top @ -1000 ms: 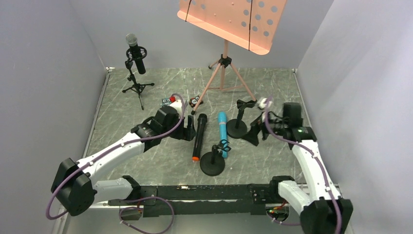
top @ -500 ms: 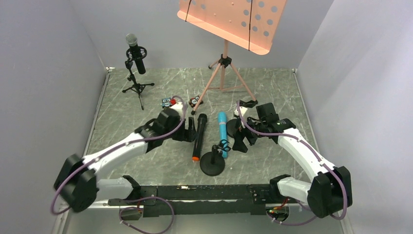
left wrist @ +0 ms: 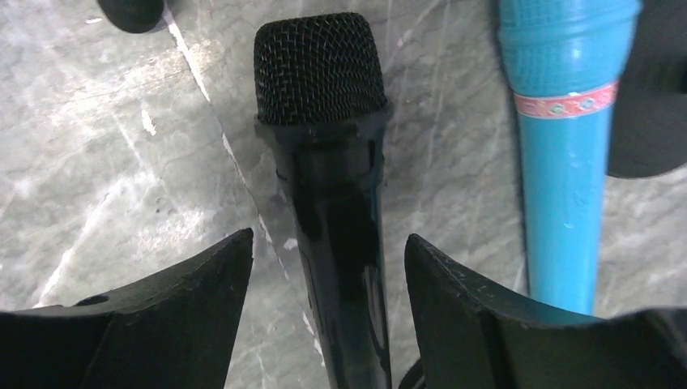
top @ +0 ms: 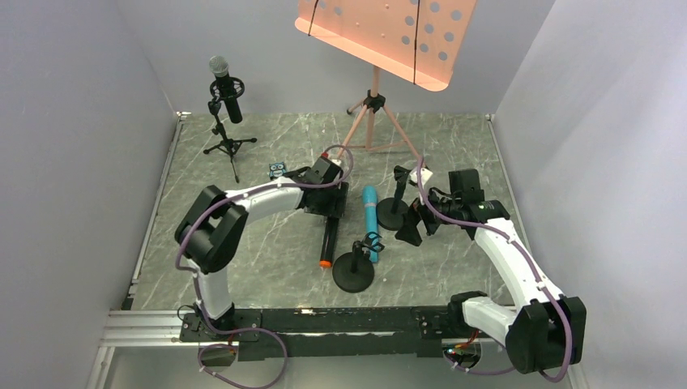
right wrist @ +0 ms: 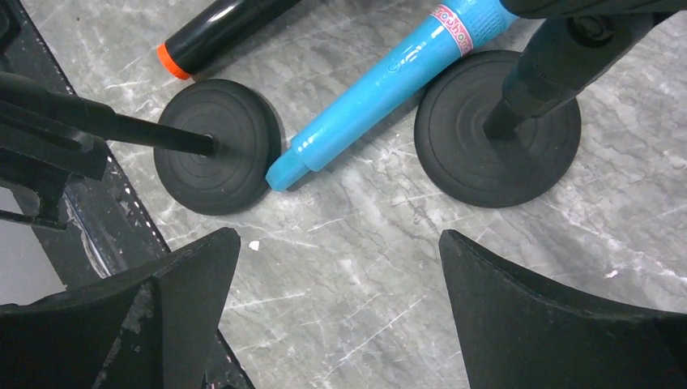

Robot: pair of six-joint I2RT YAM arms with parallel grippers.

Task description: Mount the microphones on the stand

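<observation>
The black microphone with orange end cap [top: 327,241] lies on the table. My left gripper [top: 331,211] is open and straddles its upper body; in the left wrist view the microphone [left wrist: 336,203] runs between the fingers [left wrist: 328,243] with a gap on each side. The turquoise microphone [top: 371,217] lies just to its right and also shows in the left wrist view [left wrist: 565,162]. The silver-mesh microphone [top: 226,91] sits clipped in a tripod stand [top: 229,146] at the back left. My right gripper [top: 411,227] is open and empty above bare table [right wrist: 340,235].
Two round-base stands stand near the microphones: one in front [top: 354,272], one behind [top: 394,213]. An orange music stand [top: 374,105] is at the back. Small owl figurines [top: 278,169] sit behind my left arm. Grey walls close in on three sides.
My left arm has swung right and forward, from beside the black microphone to straddling it. My right gripper moved left, then drew back a little.
</observation>
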